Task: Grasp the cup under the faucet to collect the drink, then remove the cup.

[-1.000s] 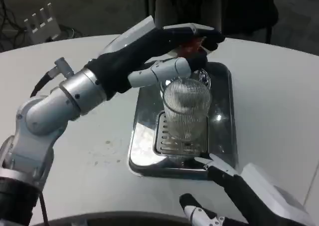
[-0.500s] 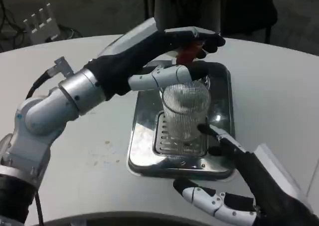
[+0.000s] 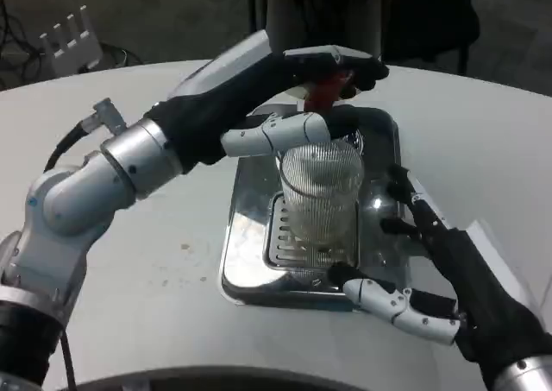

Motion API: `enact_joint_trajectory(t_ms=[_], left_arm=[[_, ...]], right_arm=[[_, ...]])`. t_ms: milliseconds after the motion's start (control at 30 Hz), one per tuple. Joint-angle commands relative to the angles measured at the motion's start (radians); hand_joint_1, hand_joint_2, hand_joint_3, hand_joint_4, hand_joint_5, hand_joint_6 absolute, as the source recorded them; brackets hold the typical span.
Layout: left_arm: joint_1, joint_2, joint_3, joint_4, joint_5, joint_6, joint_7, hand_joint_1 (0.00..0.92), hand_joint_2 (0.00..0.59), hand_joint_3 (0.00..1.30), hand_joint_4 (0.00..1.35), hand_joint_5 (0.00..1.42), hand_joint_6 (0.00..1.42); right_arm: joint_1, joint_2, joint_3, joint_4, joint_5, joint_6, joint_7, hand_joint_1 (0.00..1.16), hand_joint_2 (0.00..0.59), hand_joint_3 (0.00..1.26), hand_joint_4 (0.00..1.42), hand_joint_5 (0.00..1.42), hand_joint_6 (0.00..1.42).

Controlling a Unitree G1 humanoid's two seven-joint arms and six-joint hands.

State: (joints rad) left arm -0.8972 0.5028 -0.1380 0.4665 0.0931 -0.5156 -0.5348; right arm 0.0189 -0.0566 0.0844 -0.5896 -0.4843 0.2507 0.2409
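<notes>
The right hand (image 3: 440, 270) has come up from the near edge of the table (image 3: 483, 141) and now sits just right of the ribbed glass cup (image 3: 321, 192), fingers spread apart on either side and not yet touching it, so the grasp looks close but unfinished. The cup stands upright on the grate of the steel drip tray (image 3: 250, 236), under the faucet. The left hand (image 3: 293, 89) stays at the far side, fingers on the red faucet lever (image 3: 329, 89); whether it clamps it I cannot tell.
</notes>
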Motion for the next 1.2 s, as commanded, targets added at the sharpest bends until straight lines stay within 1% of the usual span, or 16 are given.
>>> enact_joint_trajectory(t_ms=[33, 167, 233, 400, 500, 667, 867, 1033, 1200], left_arm=[[0.04, 0.019, -0.027, 0.024, 0.045, 0.022, -0.032, 0.0, 0.113, 0.3, 0.27, 0.28, 0.27], [0.041, 0.023, -0.025, 0.025, 0.044, 0.022, -0.032, 0.0, 0.113, 0.3, 0.28, 0.29, 0.27], [0.041, 0.025, -0.024, 0.026, 0.043, 0.022, -0.033, 0.0, 0.113, 0.3, 0.28, 0.29, 0.27], [0.04, 0.03, -0.024, 0.026, 0.042, 0.02, -0.034, 0.0, 0.113, 0.3, 0.28, 0.29, 0.27], [0.036, 0.033, -0.026, 0.029, 0.047, 0.018, -0.033, 0.0, 0.113, 0.3, 0.28, 0.29, 0.27], [0.03, 0.038, -0.036, 0.029, 0.064, 0.001, -0.03, 0.0, 0.113, 0.3, 0.28, 0.29, 0.27], [0.02, 0.037, -0.046, 0.036, 0.088, -0.019, -0.026, 0.0, 0.113, 0.3, 0.28, 0.29, 0.27], [0.005, 0.043, -0.062, 0.049, 0.115, -0.049, -0.013, 0.0, 0.113, 0.3, 0.28, 0.29, 0.27], [-0.006, 0.05, -0.073, 0.066, 0.142, -0.074, 0.0, 0.0, 0.113, 0.3, 0.28, 0.29, 0.27]], right_arm=[[-0.039, -0.047, 0.0, 0.035, 0.063, -0.018, 0.016, 0.65, 0.218, 0.03, 0.05, 0.19, 0.22], [-0.076, -0.078, 0.009, 0.082, 0.085, -0.024, 0.003, 0.66, 0.212, 0.03, 0.05, 0.15, 0.2], [-0.098, -0.083, 0.008, 0.112, 0.097, -0.029, -0.01, 0.67, 0.207, 0.02, 0.04, 0.13, 0.19], [-0.154, -0.082, 0.003, 0.152, 0.075, -0.018, -0.063, 0.72, 0.205, 0.01, 0.03, 0.12, 0.18], [-0.173, -0.091, -0.012, 0.167, 0.09, -0.005, -0.067, 0.72, 0.204, 0.01, 0.03, 0.12, 0.17], [-0.175, -0.1, -0.014, 0.171, 0.093, -0.005, -0.081, 0.72, 0.2, 0.02, 0.04, 0.12, 0.15], [-0.182, -0.105, -0.004, 0.185, 0.088, -0.007, -0.098, 0.71, 0.205, 0.02, 0.04, 0.12, 0.14], [-0.192, -0.107, 0.0, 0.198, 0.094, -0.008, -0.101, 0.71, 0.206, 0.02, 0.04, 0.12, 0.14], [-0.195, -0.117, 0.001, 0.208, 0.1, -0.016, -0.1, 0.7, 0.205, 0.03, 0.04, 0.11, 0.14]])
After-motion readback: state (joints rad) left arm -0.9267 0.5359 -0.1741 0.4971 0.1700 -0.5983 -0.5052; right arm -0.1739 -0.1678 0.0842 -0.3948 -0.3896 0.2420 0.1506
